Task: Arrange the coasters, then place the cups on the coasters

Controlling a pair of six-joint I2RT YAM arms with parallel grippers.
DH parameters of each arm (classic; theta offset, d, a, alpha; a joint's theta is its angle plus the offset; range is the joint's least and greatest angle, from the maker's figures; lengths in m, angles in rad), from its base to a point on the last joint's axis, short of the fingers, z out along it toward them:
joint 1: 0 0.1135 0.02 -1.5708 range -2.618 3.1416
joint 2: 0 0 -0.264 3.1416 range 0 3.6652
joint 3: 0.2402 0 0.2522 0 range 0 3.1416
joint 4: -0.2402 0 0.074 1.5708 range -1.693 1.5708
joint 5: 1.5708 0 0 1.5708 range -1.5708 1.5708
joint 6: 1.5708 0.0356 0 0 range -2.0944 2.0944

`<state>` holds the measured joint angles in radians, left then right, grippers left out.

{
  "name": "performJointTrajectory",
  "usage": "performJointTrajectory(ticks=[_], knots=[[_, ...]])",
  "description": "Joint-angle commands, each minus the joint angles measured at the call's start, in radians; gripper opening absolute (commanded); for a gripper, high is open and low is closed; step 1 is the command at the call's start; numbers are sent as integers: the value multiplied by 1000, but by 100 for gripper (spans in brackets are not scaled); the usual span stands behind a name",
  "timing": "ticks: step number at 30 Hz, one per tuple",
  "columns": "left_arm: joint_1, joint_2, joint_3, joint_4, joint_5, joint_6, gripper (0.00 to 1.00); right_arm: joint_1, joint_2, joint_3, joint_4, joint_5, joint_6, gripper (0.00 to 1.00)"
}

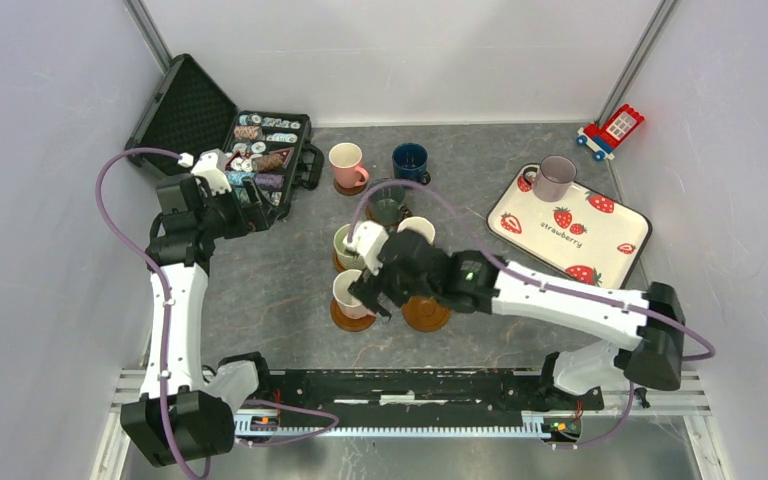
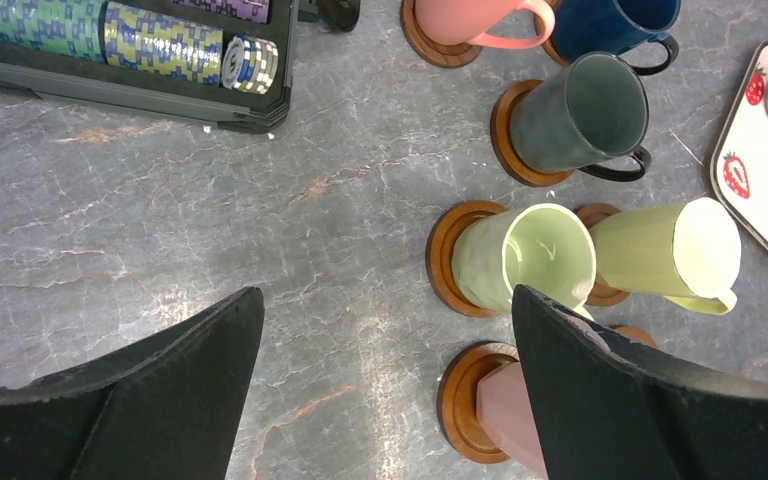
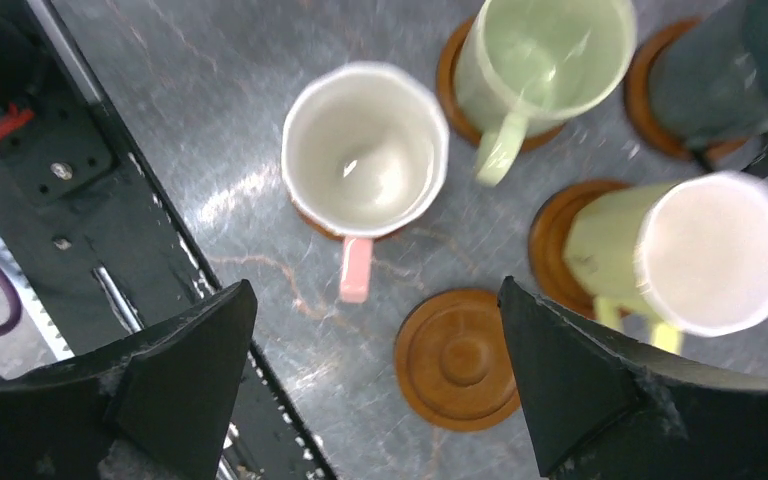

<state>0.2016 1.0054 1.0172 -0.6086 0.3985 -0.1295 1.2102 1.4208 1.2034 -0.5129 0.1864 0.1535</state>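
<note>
Only the right wrist and top external views clearly show the bare coaster (image 3: 457, 358).

Cups, by colour: pink cup (image 1: 345, 163), navy blue cup (image 1: 410, 160), dark grey-green cup (image 1: 388, 203), light green cup (image 1: 347, 243), cream-yellow cup (image 1: 417, 230) with a white interior, pale cup (image 3: 365, 150) with a pink handle, mauve-grey cup (image 1: 556, 177). The coasters (image 2: 442, 255) beneath the cups are brown wood, and the bare coaster (image 3: 457, 358) is a lighter orange-brown with a ringed centre. The table (image 1: 280, 290) is grey stone veined with rust-brown, the tray (image 1: 600, 245) white with red strawberries and a dark edge, and the case (image 1: 185, 110) black with chips (image 2: 160, 40) chequered blue, green and yellow.
</note>
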Motion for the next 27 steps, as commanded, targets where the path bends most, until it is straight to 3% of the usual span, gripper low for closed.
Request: performJointTrajectory(ticks=[1, 6, 9, 12, 14, 19, 22, 27], knots=[[5, 32, 79, -8, 57, 23, 100, -167, -80, 136, 31, -244, -199, 98], [4, 71, 132, -40, 94, 68, 100, -554, -53, 240, -26, -485, -358, 98], [4, 92, 163, -77, 84, 113, 100, -794, -36, 249, -93, -502, -454, 98], [4, 104, 173, -85, 59, 128, 100, -1044, 7, 222, -95, -463, -381, 98], [4, 115, 175, -85, 49, 128, 100, -1145, 26, 171, -34, -417, -284, 98], [4, 172, 195, -88, 28, 128, 100, -1184, 72, 74, 162, -82, 31, 98], [4, 203, 210, -92, 22, 128, 100, -1182, 197, 173, 76, 86, 257, 98], [5, 244, 225, -93, 4, 166, 100, -1180, 315, 262, 93, 178, 347, 98]])
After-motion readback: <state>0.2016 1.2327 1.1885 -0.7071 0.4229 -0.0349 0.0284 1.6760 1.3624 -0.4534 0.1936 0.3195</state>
